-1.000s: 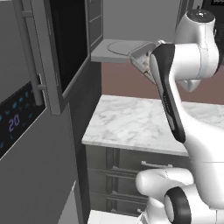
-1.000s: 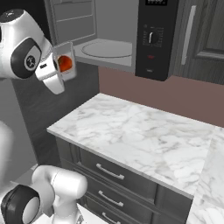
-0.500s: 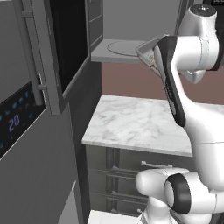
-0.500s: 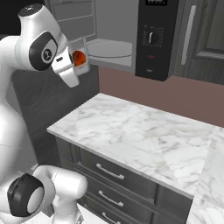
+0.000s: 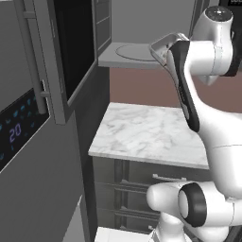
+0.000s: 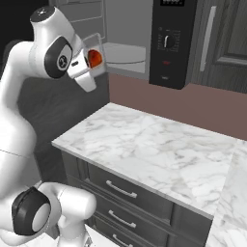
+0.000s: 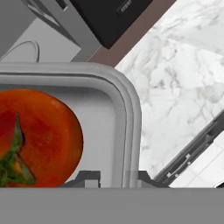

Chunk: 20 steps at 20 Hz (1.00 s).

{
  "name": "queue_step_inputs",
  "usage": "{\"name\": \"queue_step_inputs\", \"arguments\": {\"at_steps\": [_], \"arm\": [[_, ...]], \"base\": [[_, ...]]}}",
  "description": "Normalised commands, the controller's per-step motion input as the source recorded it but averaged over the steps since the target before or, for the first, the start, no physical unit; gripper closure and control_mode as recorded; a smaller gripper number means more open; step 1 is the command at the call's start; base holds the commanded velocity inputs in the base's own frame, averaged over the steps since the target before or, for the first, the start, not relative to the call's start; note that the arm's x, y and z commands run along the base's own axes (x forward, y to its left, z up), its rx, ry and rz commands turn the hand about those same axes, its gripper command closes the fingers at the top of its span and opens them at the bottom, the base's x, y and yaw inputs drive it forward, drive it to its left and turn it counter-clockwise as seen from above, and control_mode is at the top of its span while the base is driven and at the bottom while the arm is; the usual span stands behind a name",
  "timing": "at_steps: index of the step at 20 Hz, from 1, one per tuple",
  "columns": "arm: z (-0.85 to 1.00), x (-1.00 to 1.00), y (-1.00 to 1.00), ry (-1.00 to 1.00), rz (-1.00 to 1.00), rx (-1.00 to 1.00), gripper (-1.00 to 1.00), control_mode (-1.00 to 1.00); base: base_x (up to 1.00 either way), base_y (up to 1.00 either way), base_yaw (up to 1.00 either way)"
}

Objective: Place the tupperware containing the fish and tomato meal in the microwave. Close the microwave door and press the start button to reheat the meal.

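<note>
red-orange tomato (image 7: 37, 138), seemingly grey-white tupperware (image 7: 127, 113)

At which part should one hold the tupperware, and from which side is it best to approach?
Grip the tupperware by its thin raised rim on one short end, coming from above. The gripper pinches the wall there now. The shallow tray with the tomato inside leaves only the rim narrow enough to clamp.

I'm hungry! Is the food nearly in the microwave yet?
Almost. The dark microwave door already stands open. The fingers grip the translucent grey-white tupperware, red tomato inside, at the cavity's mouth. Left: setting it on the round glass turntable, shutting the door, pressing start.
</note>
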Motion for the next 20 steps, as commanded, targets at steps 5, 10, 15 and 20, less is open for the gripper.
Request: {"name": "queue_step_inputs", "arguments": {"at_steps": [5, 10, 15, 20], "arm": [[0.0, 0.4, -0.03, -0.1, 0.0, 0.0, 1.0, -1.0], [0.0, 0.47, -0.01, -0.01, 0.0, 0.0, 1.0, -1.0], [0.0, 0.54, 0.0, 0.0, 0.0, 0.0, 1.0, -1.0], [0.02, 0.52, 0.0, 0.0, 0.0, 0.0, 1.0, -1.0]], "base": [[0.0, 0.0, 0.0], [0.0, 0.0, 0.0], [0.0, 0.0, 0.0], [0.0, 0.0, 0.0]]}}
